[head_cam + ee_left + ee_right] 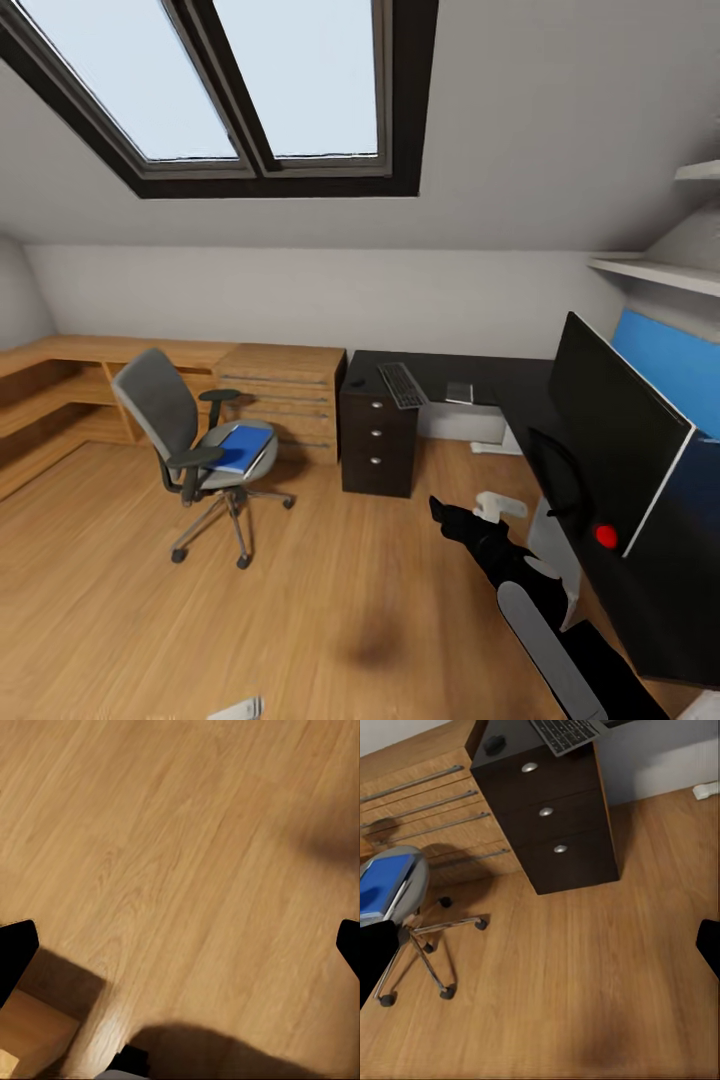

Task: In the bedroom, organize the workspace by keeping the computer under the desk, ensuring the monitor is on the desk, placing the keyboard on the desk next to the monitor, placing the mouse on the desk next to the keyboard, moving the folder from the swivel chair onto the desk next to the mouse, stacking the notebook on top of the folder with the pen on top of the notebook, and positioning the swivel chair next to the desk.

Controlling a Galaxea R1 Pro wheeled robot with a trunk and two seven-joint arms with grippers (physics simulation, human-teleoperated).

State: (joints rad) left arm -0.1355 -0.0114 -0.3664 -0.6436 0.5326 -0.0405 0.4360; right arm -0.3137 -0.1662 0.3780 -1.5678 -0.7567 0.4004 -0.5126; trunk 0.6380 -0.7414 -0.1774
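Observation:
The swivel chair [165, 410] stands on the wood floor left of the desk [480, 375], with the blue folder [241, 447] on its seat. On the black desk top, the keyboard [402, 385] and the mouse [357, 382] lie above the drawer unit [378, 445]. The monitor [610, 430] stands on the near right wing. My right gripper [440, 508] hovers open over the floor; its view takes in the folder [376, 889], keyboard [566, 733] and mouse [495, 745]. My left gripper [180, 945] is open above bare floor. Computer, notebook and pen cannot be made out.
Low light-wood cabinets [285, 385] with bar handles run along the back wall left of the desk. A small grey flat item [459, 392] lies on the desk. White shelves [660, 270] and a blue panel [665, 365] are at the right. A sloped ceiling holds skylights [250, 80].

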